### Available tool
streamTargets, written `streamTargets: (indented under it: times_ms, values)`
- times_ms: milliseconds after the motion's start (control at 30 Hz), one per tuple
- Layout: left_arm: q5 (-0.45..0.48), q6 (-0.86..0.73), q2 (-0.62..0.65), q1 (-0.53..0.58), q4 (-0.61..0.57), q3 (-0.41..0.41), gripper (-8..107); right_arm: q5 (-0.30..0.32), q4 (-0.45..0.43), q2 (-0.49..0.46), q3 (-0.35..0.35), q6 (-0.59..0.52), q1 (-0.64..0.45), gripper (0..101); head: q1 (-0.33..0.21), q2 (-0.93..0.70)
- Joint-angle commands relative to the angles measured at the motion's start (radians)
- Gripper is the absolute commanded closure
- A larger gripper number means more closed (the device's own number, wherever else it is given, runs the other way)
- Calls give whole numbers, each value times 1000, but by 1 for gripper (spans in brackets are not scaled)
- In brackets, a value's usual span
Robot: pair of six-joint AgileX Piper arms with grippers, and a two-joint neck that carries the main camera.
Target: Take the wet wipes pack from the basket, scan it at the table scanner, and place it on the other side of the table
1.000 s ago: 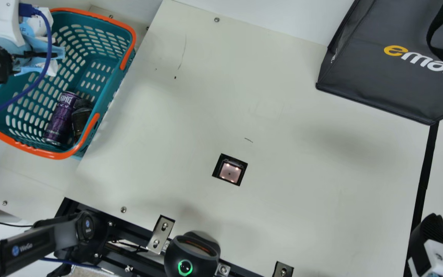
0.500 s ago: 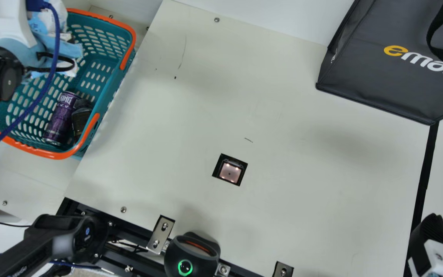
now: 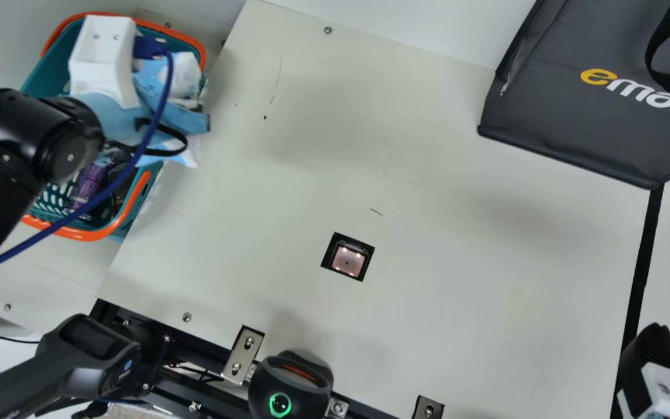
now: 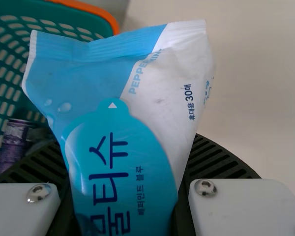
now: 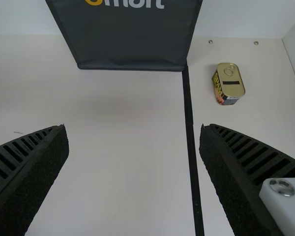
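Left jaws clench wet wipes pack (image 4: 123, 128) from both sides, above table-side edge of basket (image 3: 82, 234), 1 end protruding, likely to ease presenting to scanner (image 3: 347, 260); right jaws, spread and gripping nothing, near table's (image 3: 457, 326) near right corner, probably leaving path free

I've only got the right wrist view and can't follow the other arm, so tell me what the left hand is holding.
Observer: The left hand has the wet wipes pack between its two fingers.
Operator: Give me its position.
Observer: The main view shows it over the edge of the basket nearest the scanner.
Operator: Report on the scanner.
Observer: The table scanner is lit, with nothing covering it.
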State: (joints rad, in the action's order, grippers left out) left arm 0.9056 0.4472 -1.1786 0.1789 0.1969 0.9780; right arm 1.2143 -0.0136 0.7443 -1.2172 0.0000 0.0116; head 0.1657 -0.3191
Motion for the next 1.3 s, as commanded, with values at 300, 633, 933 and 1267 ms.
streamTargets:
  times_ms: [300, 633, 933, 1267]
  values:
    - [42, 123, -61, 321, -31, 25, 107, 0, 0, 0, 0, 0, 0, 6, -27, -2]
    - [52, 225, -142, 530, -40, 56, 107, -1, 0, 0, 0, 0, 0, 6, -27, -2]
    - [46, 297, -206, 661, -55, 64, 107, -1, 0, 0, 0, 0, 0, 6, -27, -2]
    - [9, 370, -288, 763, -57, 45, 107, -1, 0, 0, 0, 0, 0, 6, -27, -2]
